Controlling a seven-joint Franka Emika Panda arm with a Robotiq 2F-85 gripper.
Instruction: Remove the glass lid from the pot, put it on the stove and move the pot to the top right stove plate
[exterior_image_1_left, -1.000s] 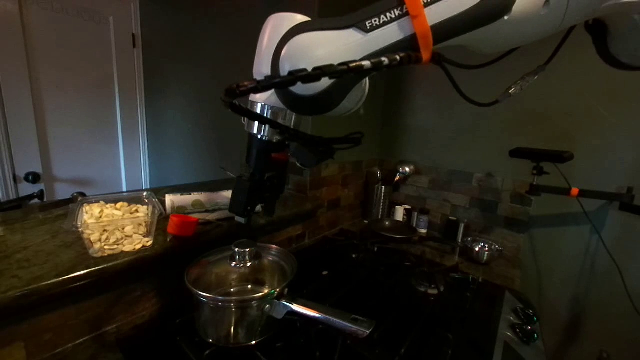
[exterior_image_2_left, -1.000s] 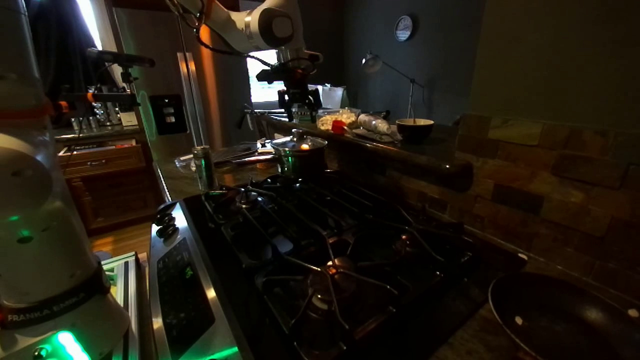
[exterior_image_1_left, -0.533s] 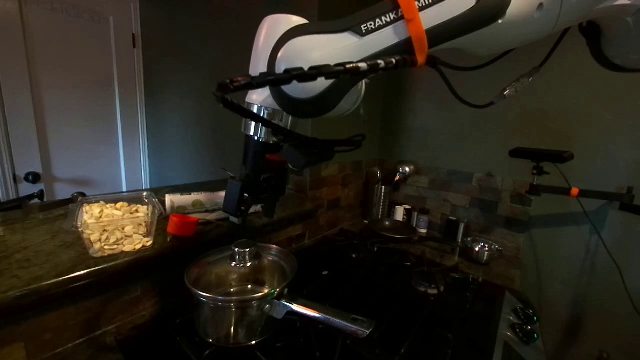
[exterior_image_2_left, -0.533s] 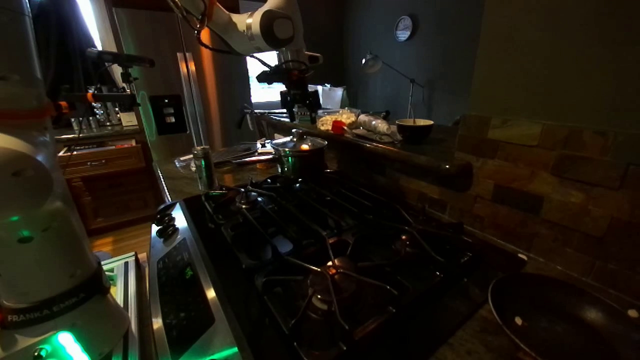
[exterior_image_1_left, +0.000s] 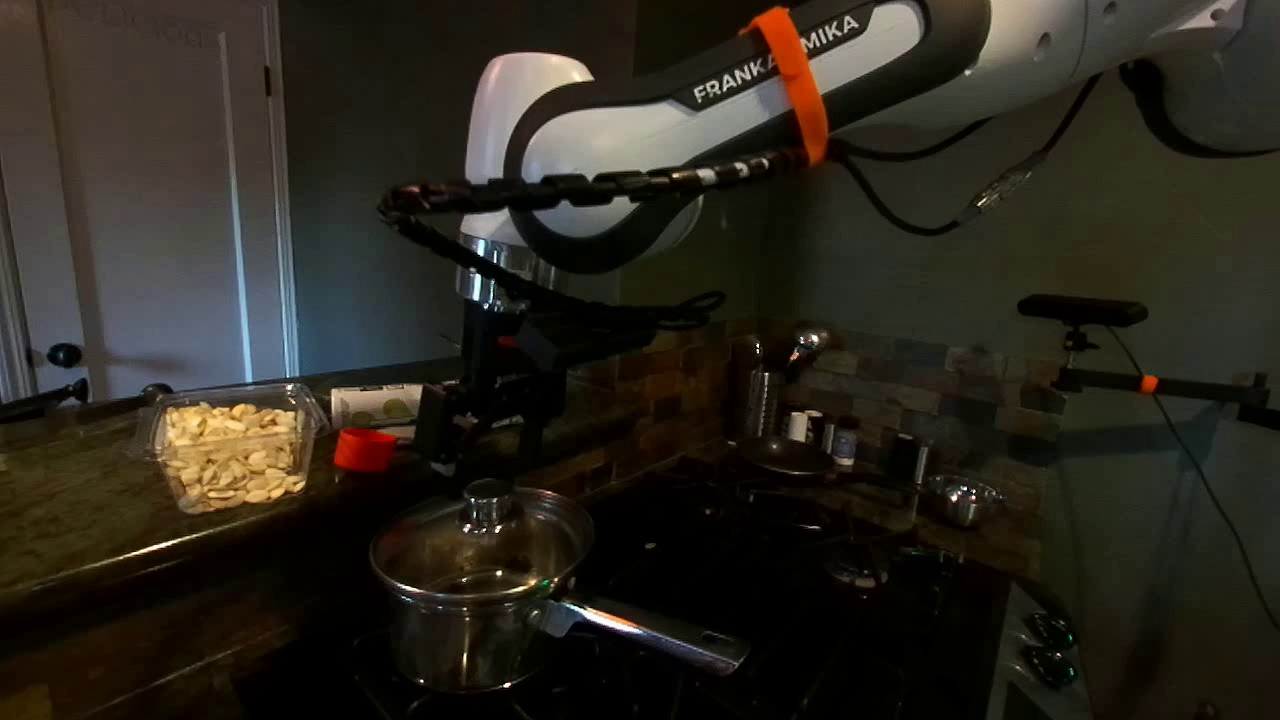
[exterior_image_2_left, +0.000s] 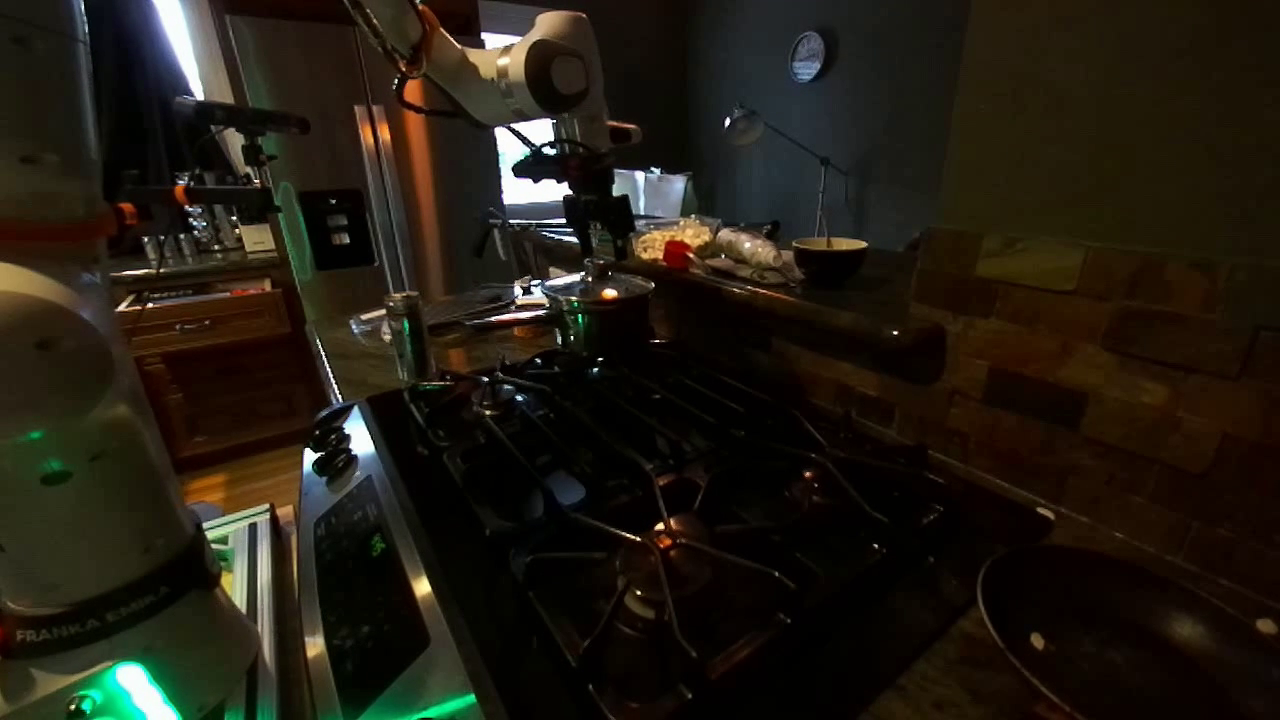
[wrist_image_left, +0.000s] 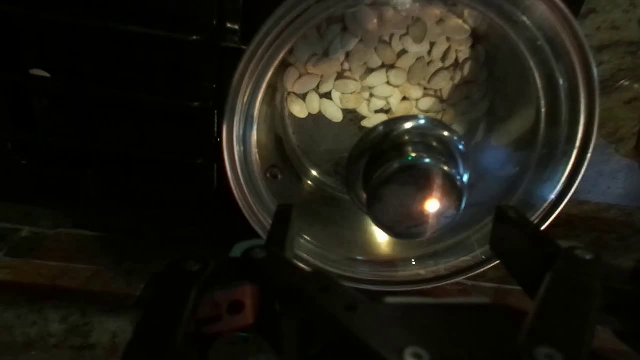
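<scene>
The fingers (wrist_image_left: 522, 250) are spread over the glass lid (wrist_image_left: 410, 145). Above them, "FRANKA" and "MIKA" can be read on the arm (exterior_image_1_left: 660, 140), parted by an orange strap (exterior_image_1_left: 795, 85).

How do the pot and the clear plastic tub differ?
Build: the pot is round, shiny steel; the clear tub is boxy, see-through plastic.
Handle: the pot has one long handle; the clear tub shows none.
Place: the pot sits on the stove, the clear tub on the raised counter.
Shared: both hold pale, seed-like pieces, seen in the pot through its glass lid.
</scene>
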